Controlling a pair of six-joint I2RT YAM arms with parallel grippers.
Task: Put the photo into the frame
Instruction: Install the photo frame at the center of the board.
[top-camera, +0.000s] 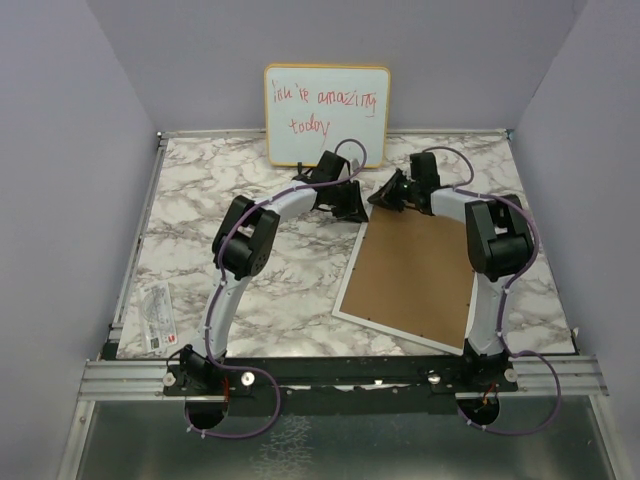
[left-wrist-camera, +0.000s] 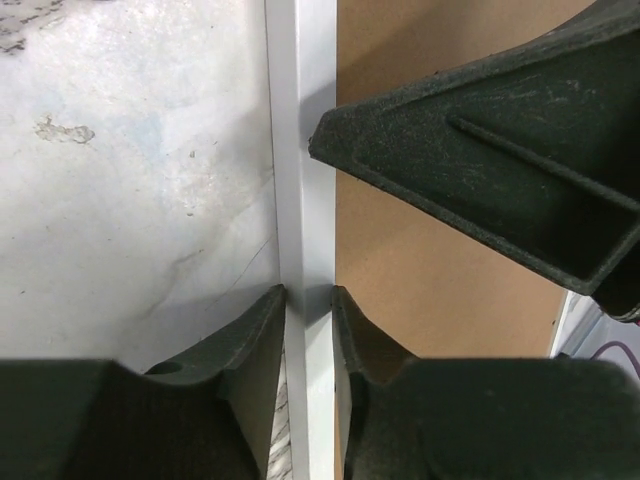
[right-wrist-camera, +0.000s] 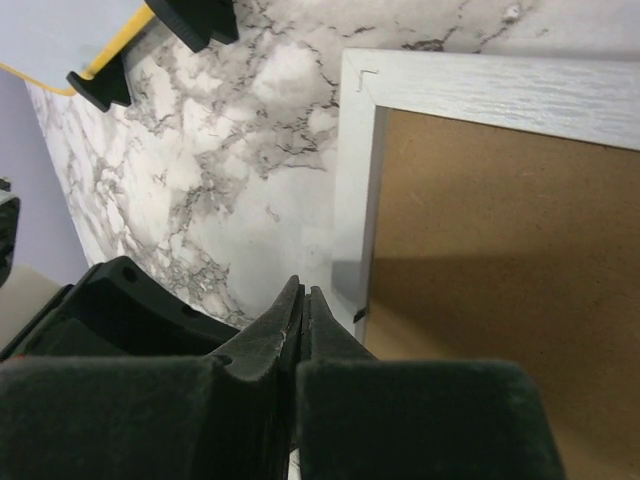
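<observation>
The frame (top-camera: 351, 272) lies flat on the right half of the table, its thin white rim around a brown backing board (top-camera: 415, 270). My left gripper (top-camera: 352, 210) is at the frame's far left corner. In the left wrist view it (left-wrist-camera: 308, 292) straddles the white rim (left-wrist-camera: 300, 150), one finger against the outer edge and one against the board side. My right gripper (top-camera: 385, 198) is close beside it, and one of its dark fingers (left-wrist-camera: 480, 170) reaches over the board. Its jaws (right-wrist-camera: 303, 290) are shut with nothing between them, just off the rim (right-wrist-camera: 500, 85). The photo is out of view.
A yellow-edged whiteboard (top-camera: 327, 115) with red handwriting leans against the back wall, right behind both grippers. A printed paper slip (top-camera: 158, 318) lies near the table's front left edge. Grey walls enclose the marble table (top-camera: 220, 180) on the left, the right and the back.
</observation>
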